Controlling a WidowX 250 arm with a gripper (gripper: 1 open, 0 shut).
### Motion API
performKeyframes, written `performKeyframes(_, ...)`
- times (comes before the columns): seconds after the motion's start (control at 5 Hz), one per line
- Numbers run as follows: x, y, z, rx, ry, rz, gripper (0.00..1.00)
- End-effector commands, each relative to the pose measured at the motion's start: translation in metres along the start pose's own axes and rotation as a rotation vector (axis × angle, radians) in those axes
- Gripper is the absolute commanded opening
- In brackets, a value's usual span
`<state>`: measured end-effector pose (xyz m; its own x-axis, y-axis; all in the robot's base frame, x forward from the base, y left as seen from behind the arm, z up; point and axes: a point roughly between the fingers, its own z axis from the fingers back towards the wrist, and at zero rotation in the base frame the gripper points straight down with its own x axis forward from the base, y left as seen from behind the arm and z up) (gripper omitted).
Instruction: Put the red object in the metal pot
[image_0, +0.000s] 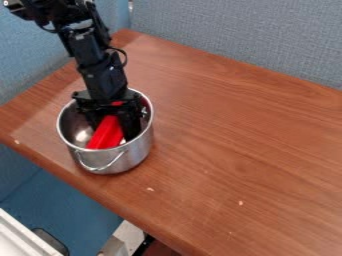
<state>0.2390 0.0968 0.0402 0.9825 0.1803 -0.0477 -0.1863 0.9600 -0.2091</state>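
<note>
Reaching down from about eleven o'clock into the metal pot (104, 135), with the gripper (118, 116) pointed almost straight down inside the rim. Fingers spread wide apart on either side of the red object (104, 130), judging by how the black jaws bracket its upper end. Red block lying tilted within the pot, upper end toward one o'clock under the gripper, lower end toward seven o'clock against or close to the brushed inner wall; whether that lower end touches the bottom cannot be told.

Probably was held steep on the way in because the block looks about as long as the pot is wide, so going in end-first avoided catching on the rim. Was held near one end likely for the same reason: left the free end to lead down while the fingers stayed clear of the far wall.

Pot sitting at roughly nine o'clock on the wooden table (227, 120), near the left edge, one loop handle facing six o'clock. Close enough to that edge that a sideways nudge from the arm could shift it.

Placement nearly done, by the look of it; a straight lift out seems all that remains.
</note>
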Motion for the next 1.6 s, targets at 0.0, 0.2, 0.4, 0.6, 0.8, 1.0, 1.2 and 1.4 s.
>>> performKeyframes(0.0, 0.003, -0.003, 0.005, 0.02, -0.02, -0.032, 0.0)
performKeyframes(0.2, 0.003, -0.003, 0.0, 0.024, -0.005, -0.044, 0.0)
performKeyframes(0.4, 0.005, -0.012, 0.005, 0.017, -0.006, 0.005, 0.0)
performKeyframes(0.6, 0.007, -0.02, 0.01, 0.006, -0.008, 0.049, 0.0)
performKeyframes(0.8, 0.007, -0.023, 0.013, -0.001, -0.001, 0.036, 0.0)
performKeyframes(1.0, 0.007, -0.026, 0.016, -0.007, 0.002, 0.026, 0.0)
performKeyframes(1.2, 0.002, -0.027, 0.011, -0.014, 0.001, 0.034, 0.0)
performKeyframes(1.4, -0.003, -0.028, 0.006, -0.021, 0.0, 0.043, 1.0)
